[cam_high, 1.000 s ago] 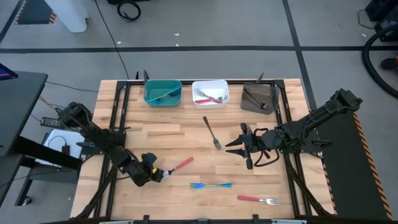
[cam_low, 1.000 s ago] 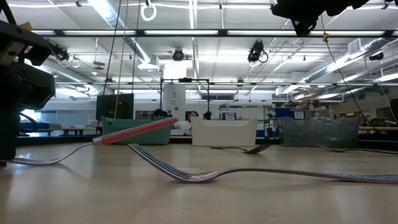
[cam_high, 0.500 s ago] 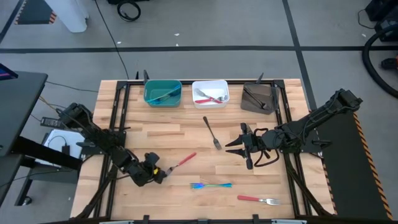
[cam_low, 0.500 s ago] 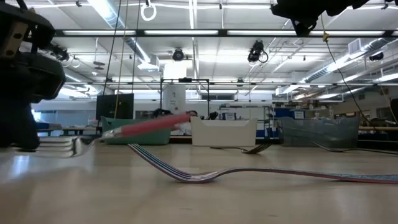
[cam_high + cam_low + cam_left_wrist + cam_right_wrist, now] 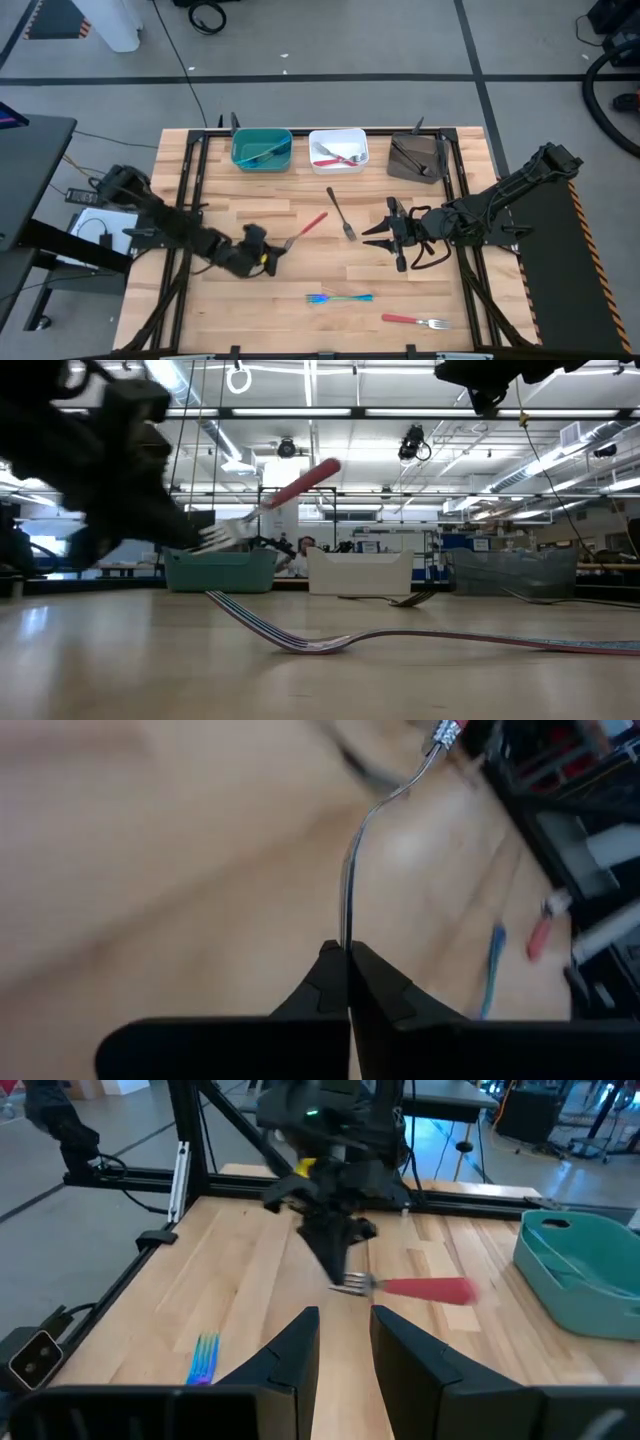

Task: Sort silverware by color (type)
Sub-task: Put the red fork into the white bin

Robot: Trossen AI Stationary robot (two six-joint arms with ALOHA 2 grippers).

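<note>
My left gripper [image 5: 264, 259] is over the table's left-middle, shut on a red-handled fork [image 5: 303, 231], which also shows in the low view [image 5: 300, 482] and in the right wrist view [image 5: 420, 1288]. My right gripper [image 5: 374, 238] waits open at the right-middle, touching nothing, its fingers [image 5: 300, 1335] apart. A dark fork [image 5: 342, 214] lies flat just left of it. An iridescent blue-teal fork [image 5: 340, 297] and a second red-handled fork [image 5: 414, 321] lie flat near the near edge. My left gripper pinches the red-handled fork by its silver tine end [image 5: 347, 925] between the two fingers [image 5: 385, 990]. The fork runs on straight ahead of the fingertips. It is lifted clear of the table, with its red handle [image 5: 305, 480] tilted up and toward the far right.
A teal bin [image 5: 262, 150], a white bin [image 5: 338, 138] and a brown bin [image 5: 417, 158] stand in a row at the far edge, each with forks inside. Black frame rails run along the table's left and right sides. Bare wood lies between the bins and the loose forks.
My left gripper has risen and moved toward the table's right and far side, carrying the red-handled fork. The fork, earlier low with its tine end at the table, is now lifted clear, its handle tipped steeply upward.
</note>
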